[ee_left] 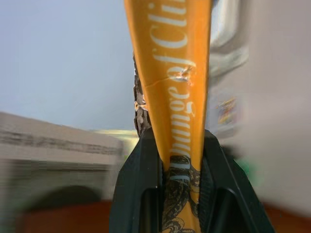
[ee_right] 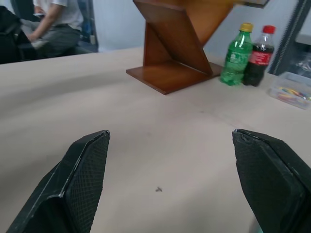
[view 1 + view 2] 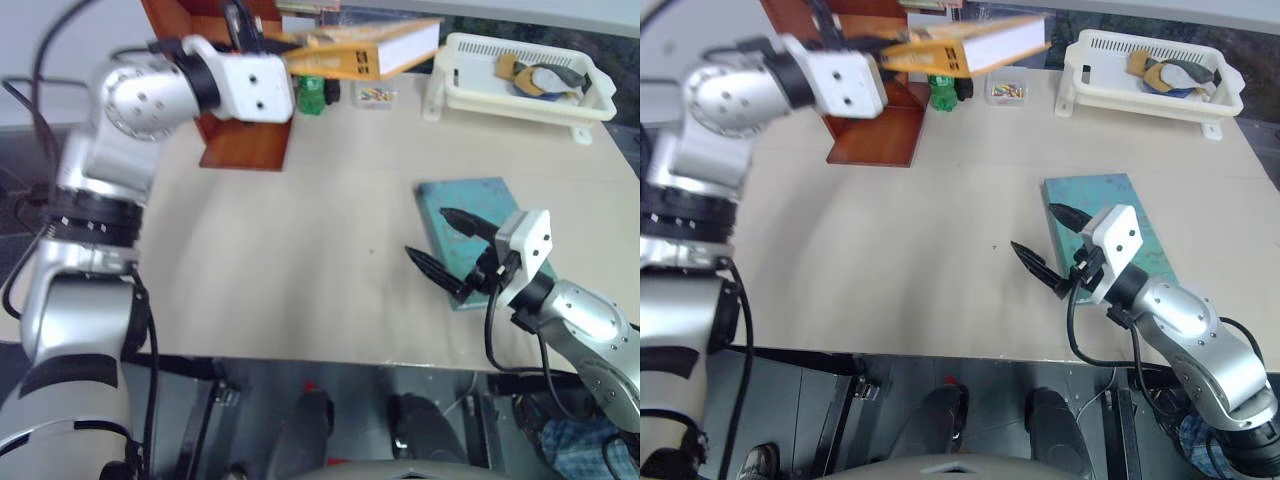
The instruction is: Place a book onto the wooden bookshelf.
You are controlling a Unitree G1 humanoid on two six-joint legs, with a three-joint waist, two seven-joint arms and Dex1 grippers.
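The book (image 3: 372, 52), thick and orange-yellow with a white page block, hangs in the air above the table's far edge. My left gripper (image 3: 262, 42) is shut on its spine end; the left wrist view shows the orange spine (image 1: 177, 73) pinched between both fingers. The book lies nearly flat, right beside the upper part of the wooden bookshelf (image 2: 177, 46), whose reddish-brown base (image 3: 245, 145) stands on the table at the far left. My right gripper (image 3: 428, 232) is open and holds nothing, low over the near right of the table.
A teal-blue book (image 3: 470, 205) lies flat under and behind my right gripper. A white basket (image 3: 520, 75) with items in it stands at the far right. A green bottle (image 2: 237, 53), a cola bottle (image 2: 260, 56) and a small clear box (image 3: 377, 95) sit near the shelf. A person (image 2: 53, 24) sits beyond the table.
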